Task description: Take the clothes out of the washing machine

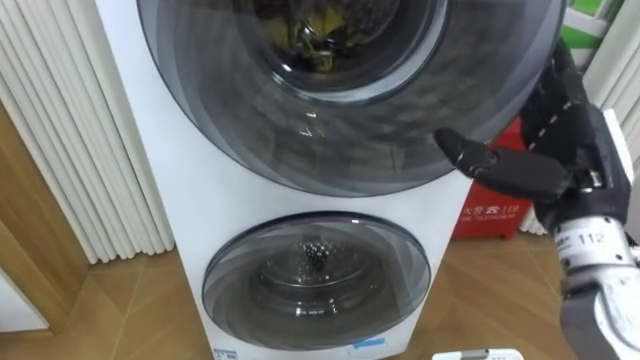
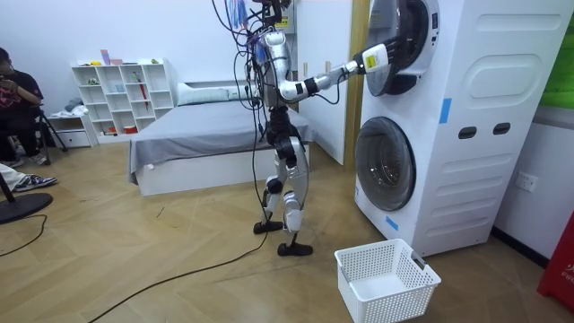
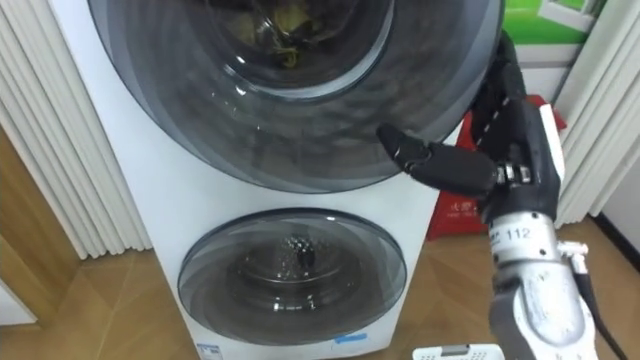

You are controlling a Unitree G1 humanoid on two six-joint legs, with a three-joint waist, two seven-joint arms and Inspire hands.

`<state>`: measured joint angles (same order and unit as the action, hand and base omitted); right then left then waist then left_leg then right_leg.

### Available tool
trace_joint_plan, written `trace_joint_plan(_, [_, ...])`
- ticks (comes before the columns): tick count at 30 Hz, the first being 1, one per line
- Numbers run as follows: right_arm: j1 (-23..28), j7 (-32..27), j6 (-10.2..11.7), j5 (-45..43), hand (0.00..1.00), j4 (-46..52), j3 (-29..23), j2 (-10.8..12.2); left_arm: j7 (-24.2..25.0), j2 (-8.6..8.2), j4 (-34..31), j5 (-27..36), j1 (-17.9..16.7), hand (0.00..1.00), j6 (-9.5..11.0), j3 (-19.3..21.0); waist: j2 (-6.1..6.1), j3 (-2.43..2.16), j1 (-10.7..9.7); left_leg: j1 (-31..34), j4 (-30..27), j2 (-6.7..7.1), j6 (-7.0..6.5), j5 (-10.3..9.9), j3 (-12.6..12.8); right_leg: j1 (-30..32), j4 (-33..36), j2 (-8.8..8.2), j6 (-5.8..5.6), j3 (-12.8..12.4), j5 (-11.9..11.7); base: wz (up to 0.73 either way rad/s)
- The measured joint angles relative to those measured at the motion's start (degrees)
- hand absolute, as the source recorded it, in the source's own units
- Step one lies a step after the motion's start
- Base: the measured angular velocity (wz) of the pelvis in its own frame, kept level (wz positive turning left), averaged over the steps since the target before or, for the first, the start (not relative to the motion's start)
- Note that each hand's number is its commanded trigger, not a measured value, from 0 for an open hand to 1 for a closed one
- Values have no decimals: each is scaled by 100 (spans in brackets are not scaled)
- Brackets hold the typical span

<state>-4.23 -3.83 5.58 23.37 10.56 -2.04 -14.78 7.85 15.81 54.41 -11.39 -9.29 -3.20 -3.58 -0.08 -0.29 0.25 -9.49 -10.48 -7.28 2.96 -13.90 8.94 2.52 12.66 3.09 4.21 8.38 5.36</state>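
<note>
Two front-loading machines are stacked in one white housing. Behind the dark round glass of the upper door lie yellowish and dark clothes, also seen in the right eye view as clothes. My right hand is at the right rim of that door. Its thumb lies stretched across the glass, and its fingers run straight up along the rim. In the room view the robot stands before the machines with its right hand raised to the upper door.
The lower door is closed. A white laundry basket stands on the wooden floor before the machines. A red box sits to the right, white pleated curtains to the left. Behind the robot are a bed and a seated person.
</note>
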Motion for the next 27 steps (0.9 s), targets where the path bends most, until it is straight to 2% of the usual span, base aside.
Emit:
trace_joint_plan(1, [11,12,14,31,0,0,16,1,0,0,-13,0,-14,0,0,0,3,-2,-1,4,-10,0,1,0,3,7,1,-1,0,-6,1,0])
trace_joint_plan(4, [207,131,144,254,0,1,89,7,0,0,-27,0,-94,0,5,-1,29,-48,-1,20,-49,-6,11,-4,4,10,15,-4,7,-24,1,0])
trace_joint_plan(8, [527,351,259,272,0,0,97,114,0,-1,-11,-6,-238,0,3,-9,62,-59,-7,22,-107,-13,42,-22,4,-10,44,-8,-7,-19,8,5])
trace_joint_plan(11, [832,596,309,414,0,-4,141,113,-2,-12,-48,-15,-303,0,-4,-166,155,-44,-58,46,-105,-38,170,-111,12,36,121,-6,-60,-4,37,9])
trace_joint_plan(13, [1056,748,309,429,0,-4,241,118,-2,-10,-187,-63,-382,0,-15,-165,175,-51,-73,87,-129,-31,168,-113,12,57,117,-23,-65,26,14,2])
trace_joint_plan(15, [1352,1055,245,471,0,-3,386,126,-1,-31,-265,-129,-411,0,-13,-167,199,-54,-159,126,-133,-20,166,-116,-9,80,101,-36,-69,46,-1,0])
trace_joint_plan(18, [1623,1451,39,492,0,-3,614,87,-1,-73,-396,-223,-411,0,-5,-167,247,-59,-156,161,-131,-20,165,-116,-8,122,103,-25,-64,18,-6,0])
trace_joint_plan(19, [1643,1530,12,491,0,-3,690,79,0,-81,-433,-224,-411,0,1,-167,259,-68,-152,190,-133,-17,165,-116,-8,158,106,-22,-64,0,-7,0])
trace_joint_plan(21, [1686,1803,-64,515,0,-3,847,52,4,-146,-515,-223,-407,0,69,-168,333,-40,-142,209,-126,-9,162,-113,-3,190,99,-11,-45,-40,-31,-5])
trace_joint_plan(23, [1687,1940,-75,509,0,13,945,-35,10,-163,-613,-213,-423,0,79,-167,378,-51,-127,225,-105,-7,161,-113,30,243,121,-2,-40,-78,-26,-7])
trace_joint_plan(26, [1693,2149,-91,508,0,124,998,-164,39,-160,-900,-180,-433,0,129,-168,378,-36,-124,226,-90,-6,158,-111,81,265,145,10,-32,-130,-29,-6])
trace_joint_plan(27, [1687,2240,-93,507,0,195,999,-161,49,-160,-1007,-179,-433,0,187,-168,365,-29,-116,221,-90,-9,155,-109,186,267,145,12,-35,-153,-27,-6])
